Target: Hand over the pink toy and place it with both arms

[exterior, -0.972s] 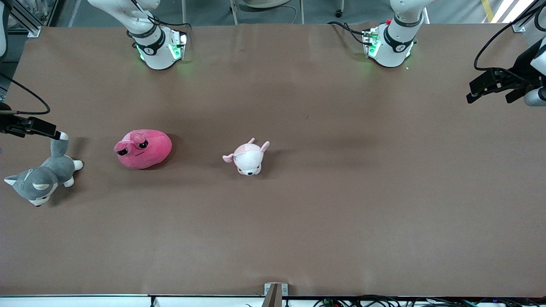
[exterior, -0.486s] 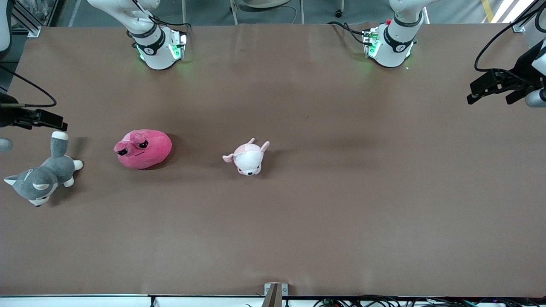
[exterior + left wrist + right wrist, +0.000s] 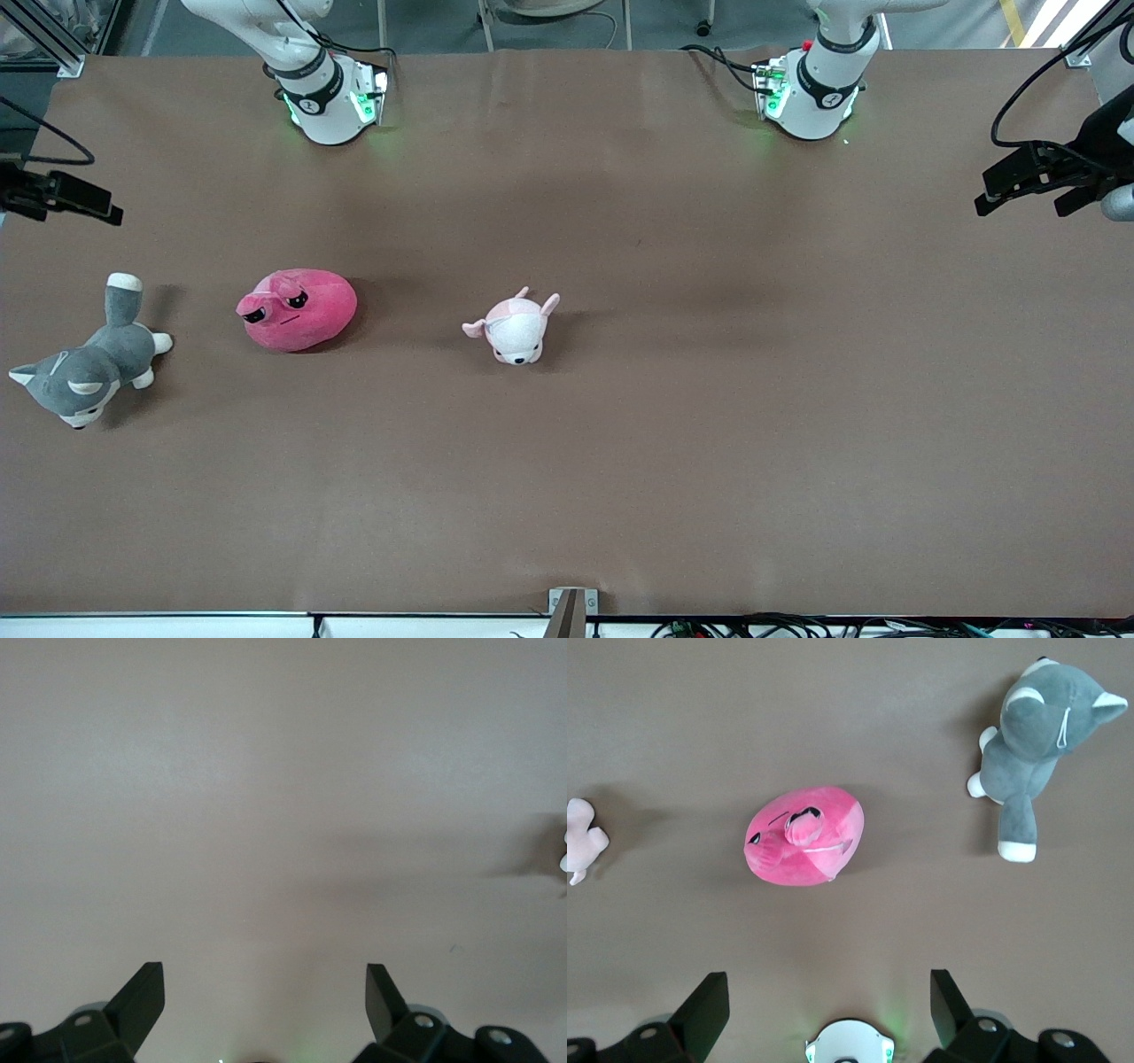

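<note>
Even, soft overhead light gives the toys faint blurred shadows on the matte table [image 3: 709, 425], without glare.

Count on table [image 3: 620, 461]: three plush toys, namely one pink toy [image 3: 297, 309], one pale pink-and-white animal [image 3: 516, 329], one grey cat [image 3: 84, 365]. Two arms.

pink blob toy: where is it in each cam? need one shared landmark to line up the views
Front view: the pink toy lies on the table, between the grey plush and the pale pink plush.
Right wrist view: the pink toy is mid-frame, above the open right gripper.
Left wrist view: not in it; only bare table above the open left gripper.
Shared landmark: the grey plush, beside the pink toy in front and right wrist views.
</note>
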`<state>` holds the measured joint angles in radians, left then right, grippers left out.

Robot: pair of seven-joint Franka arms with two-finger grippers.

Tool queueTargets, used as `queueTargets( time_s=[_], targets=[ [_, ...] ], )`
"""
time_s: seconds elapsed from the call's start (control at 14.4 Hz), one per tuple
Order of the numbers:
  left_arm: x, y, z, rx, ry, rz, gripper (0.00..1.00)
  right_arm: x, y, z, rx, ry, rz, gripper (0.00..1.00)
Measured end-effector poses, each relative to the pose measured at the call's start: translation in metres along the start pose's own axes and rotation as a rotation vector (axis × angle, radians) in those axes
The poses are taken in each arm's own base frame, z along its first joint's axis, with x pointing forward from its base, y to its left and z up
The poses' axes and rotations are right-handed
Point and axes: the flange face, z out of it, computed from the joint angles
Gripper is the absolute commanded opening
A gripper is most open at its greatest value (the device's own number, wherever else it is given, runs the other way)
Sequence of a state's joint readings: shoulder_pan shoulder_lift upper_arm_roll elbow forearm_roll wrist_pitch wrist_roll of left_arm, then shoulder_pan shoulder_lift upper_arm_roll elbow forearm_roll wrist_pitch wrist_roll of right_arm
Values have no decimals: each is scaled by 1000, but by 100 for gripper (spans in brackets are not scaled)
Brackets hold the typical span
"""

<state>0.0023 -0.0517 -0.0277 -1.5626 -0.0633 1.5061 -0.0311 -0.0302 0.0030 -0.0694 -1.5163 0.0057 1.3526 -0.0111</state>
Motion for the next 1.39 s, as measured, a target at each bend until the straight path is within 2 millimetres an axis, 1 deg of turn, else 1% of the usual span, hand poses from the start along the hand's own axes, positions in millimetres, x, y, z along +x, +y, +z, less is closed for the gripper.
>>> queueTargets(
  time_s=[0.21, 0.35, 0.56, 0.76, 1.04, 1.39],
  targets=[
    [0, 1, -1, 0, 2, 2, 100, -22, -2, -16, 3, 14, -2, 100],
    [0, 1, -1, 0, 3, 3, 100, -35, -2, -22, 5, 27, -3, 100],
    [0, 1, -2, 0, 4, 3, 100, -48, -2, -30, 6, 41, -6, 100],
    [0, 1, -2, 0, 4, 3, 100, -49, -5, -33, 5, 62, -11, 100],
    [1, 0, -3, 0, 13, 1, 100, -45, -6, -30, 5, 75, -13, 100],
    [4, -1, -6, -2, 47, -1, 100, -45, -13, -30, 3, 79, -26, 100]
  ],
)
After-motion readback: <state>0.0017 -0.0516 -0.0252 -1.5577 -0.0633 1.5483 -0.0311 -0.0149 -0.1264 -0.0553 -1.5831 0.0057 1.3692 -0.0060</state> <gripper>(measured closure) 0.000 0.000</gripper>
